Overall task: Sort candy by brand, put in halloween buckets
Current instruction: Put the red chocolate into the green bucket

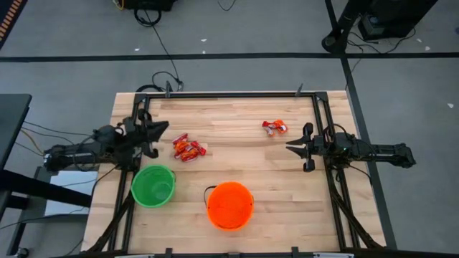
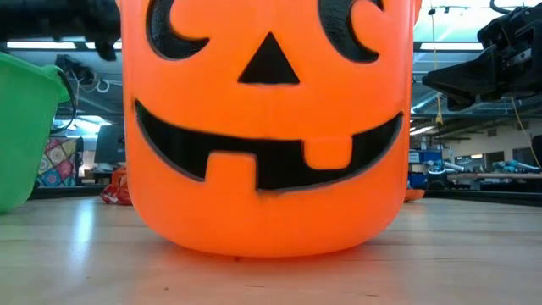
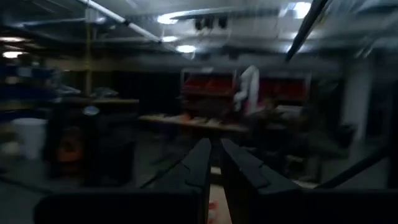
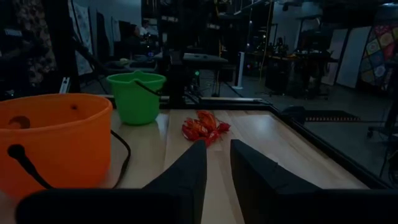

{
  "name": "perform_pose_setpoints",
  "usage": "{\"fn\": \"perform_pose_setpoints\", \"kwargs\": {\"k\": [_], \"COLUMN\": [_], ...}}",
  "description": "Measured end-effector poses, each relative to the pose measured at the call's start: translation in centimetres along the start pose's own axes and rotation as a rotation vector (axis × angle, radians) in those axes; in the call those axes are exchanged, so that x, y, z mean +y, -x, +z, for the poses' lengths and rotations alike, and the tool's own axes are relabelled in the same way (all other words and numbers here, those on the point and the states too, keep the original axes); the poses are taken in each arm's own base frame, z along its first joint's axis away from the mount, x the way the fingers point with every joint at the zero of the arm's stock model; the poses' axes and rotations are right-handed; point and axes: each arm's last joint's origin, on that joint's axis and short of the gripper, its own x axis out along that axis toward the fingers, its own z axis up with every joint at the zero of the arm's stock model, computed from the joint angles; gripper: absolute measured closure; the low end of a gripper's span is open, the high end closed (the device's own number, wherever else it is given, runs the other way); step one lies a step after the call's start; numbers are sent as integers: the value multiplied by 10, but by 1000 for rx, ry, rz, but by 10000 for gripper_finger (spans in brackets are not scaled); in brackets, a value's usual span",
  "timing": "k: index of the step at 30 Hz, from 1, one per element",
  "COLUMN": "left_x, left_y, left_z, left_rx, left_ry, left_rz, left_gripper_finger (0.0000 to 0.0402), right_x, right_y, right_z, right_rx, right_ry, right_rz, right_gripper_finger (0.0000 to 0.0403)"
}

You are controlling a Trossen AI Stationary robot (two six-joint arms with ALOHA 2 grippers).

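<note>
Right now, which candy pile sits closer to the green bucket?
The red pile, just above the green bucket near the left pincer. The smaller orange-and-white pile lies farther off, toward the right pincer.

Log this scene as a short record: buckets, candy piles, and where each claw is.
green bucket: near the table's left front, no candy seen inside
orange bucket: front centre, beside the green one
red candy pile: on the table beyond the green bucket
orange-and-white candy pile: farther right, apart from the red pile
left claw: at the left edge, near the red pile
right claw: at the right edge, holding nothing
</note>
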Motion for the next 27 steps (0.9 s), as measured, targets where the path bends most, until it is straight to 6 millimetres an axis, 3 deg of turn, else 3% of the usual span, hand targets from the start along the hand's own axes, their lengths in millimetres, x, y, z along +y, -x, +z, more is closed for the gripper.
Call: {"fn": "perform_pose_setpoints", "kwargs": {"k": [5,13,18,27], "left_x": [-3,-12,-14,8], "left_y": [-29,-79,-99,-112], "left_z": [38,75,75,53], "left_rx": [152,420,489,648], "left_ry": [-129,-257,-327,-398], "left_rz": [124,252,303,468], "left_gripper_finger": [360,360,360,334], "right_x": [0,0,0,-1], "right_y": [0,0,0,2], "right_z": [0,1,7,18], "right_rx": [-2,-8,-75,-183], "right_ry": [0,0,-4,-85], "right_rz": [0,0,-2,3], "right_gripper_finger": [317,317,317,317]}}
